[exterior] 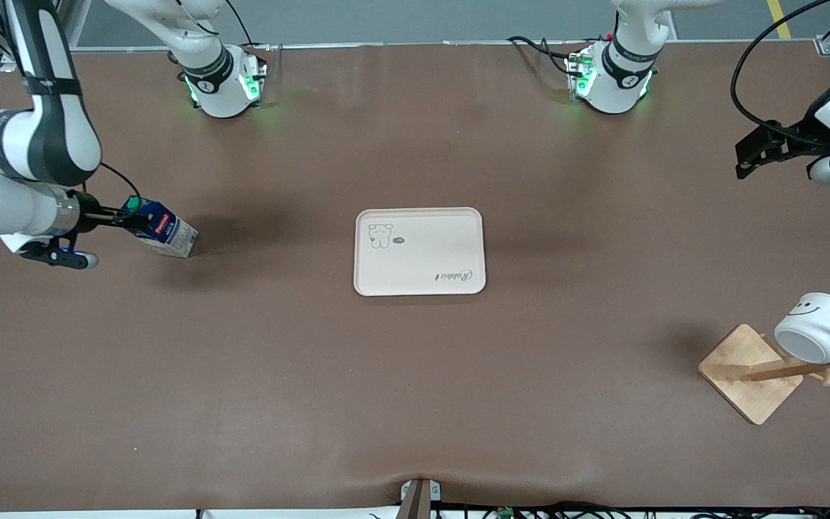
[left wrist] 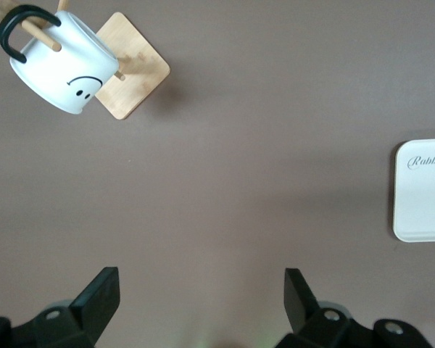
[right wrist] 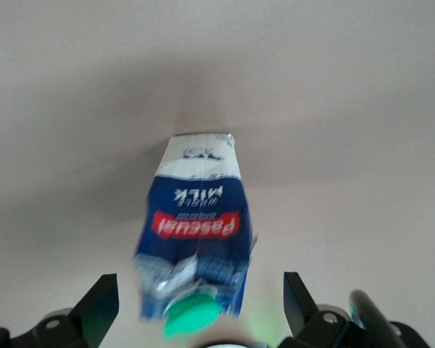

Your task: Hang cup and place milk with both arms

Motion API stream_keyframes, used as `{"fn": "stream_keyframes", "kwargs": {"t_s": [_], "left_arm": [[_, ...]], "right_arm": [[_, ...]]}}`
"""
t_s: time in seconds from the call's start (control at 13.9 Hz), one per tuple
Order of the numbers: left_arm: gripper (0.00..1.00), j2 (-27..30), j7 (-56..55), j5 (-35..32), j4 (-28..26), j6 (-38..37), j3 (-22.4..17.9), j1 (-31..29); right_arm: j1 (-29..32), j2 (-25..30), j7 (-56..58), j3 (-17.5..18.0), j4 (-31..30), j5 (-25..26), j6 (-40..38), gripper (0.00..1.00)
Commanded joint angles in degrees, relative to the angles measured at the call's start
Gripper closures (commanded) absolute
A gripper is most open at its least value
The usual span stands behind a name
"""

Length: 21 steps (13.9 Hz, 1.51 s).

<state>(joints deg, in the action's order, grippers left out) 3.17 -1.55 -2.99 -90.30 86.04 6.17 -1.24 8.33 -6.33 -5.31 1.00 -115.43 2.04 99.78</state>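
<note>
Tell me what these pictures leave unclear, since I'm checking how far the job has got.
- Grip on the milk carton: none, jaws open. The right gripper is at its top.
- Whether the carton is touching the table: not settled.
- Rack post holding the cup: cut off by the front view's edge.
- Print on the tray: too small.
- Left gripper: open, over bare table.

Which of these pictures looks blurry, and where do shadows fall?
Right wrist view: the milk is soft, smeared near its green cap. Left wrist view: the cup on the wooden rack is crisp. Front view: soft dark shadows lie on the table beside the milk and rack.
</note>
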Motion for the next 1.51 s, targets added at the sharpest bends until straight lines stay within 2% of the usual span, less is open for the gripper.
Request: {"fn": "stream_keyframes", "kwargs": {"t_s": [0.0, 0.22, 0.43, 0.72, 0.93, 1.08, 1.29, 1.44], "left_arm": [[0.00, 1.6, 0.7, 1.0, -0.8, -1.1, -0.3, -0.3], [0.00, 2.4, 0.4, 1.1, -0.9, -1.1, -0.5, -0.4], [0.00, 3.0, -0.3, 1.1, -1.5, -1.0, -0.2, -0.3], [0.00, 3.1, -0.3, 3.3, -1.7, -0.3, -0.3, -0.4], [0.00, 5.6, -0.4, 3.3, -5.5, 2.4, -0.2, -0.4], [0.00, 6.1, -0.6, 3.3, -5.8, 2.4, -0.3, -0.4], [0.00, 8.2, -0.8, 3.3, -8.8, 2.6, -0.3, -0.6], [0.00, 9.2, -0.7, 3.3, -9.3, 2.5, -0.4, -1.1]], "right_arm": [[-1.7, -1.5, -0.7, 0.4, 11.4, 0.2, -10.1, 0.00], [-2.3, -4.6, 2.8, 0.4, 25.0, 0.2, -14.6, 0.00], [-2.1, -6.3, 7.2, 0.4, 31.3, -0.3, -15.8, 0.00], [-1.5, -7.7, 6.5, 0.1, 36.1, -0.1, -17.8, 0.00], [-1.4, -6.0, 7.1, 0.1, 36.4, 0.0, -17.8, 0.00], [-1.2, -5.0, 7.0, 0.2, 36.3, -0.9, -18.5, 0.00], [-2.5, -4.2, 6.9, 0.5, 36.3, 3.0, -21.6, 0.00], [-1.7, -4.6, 7.1, 0.6, 39.0, 2.1, -21.4, 0.00]]}}
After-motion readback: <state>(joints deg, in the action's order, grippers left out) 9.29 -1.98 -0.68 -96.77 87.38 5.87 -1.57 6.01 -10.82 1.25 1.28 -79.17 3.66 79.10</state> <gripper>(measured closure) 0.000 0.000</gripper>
